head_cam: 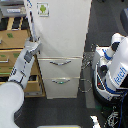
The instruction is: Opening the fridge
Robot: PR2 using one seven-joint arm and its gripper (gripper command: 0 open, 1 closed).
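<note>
The fridge (62,30) is a tall white unit in the middle of the exterior view. Its large upper door carries a small green-marked sticker (43,8) near the top left corner. Below the door are two drawers with curved silver handles (60,63). My arm rises from the lower left, and the gripper (33,41) sits against the left edge of the upper door, about two thirds of the way down. Its fingers blend into the door edge, so their state is unclear. The fridge interior is hidden.
A tan wooden drawer cabinet (12,47) stands directly left of the fridge, behind my arm. A white-and-blue robot body (114,67) with cables at its base stands on the exterior view's right. Dark floor (65,107) lies in front of the fridge.
</note>
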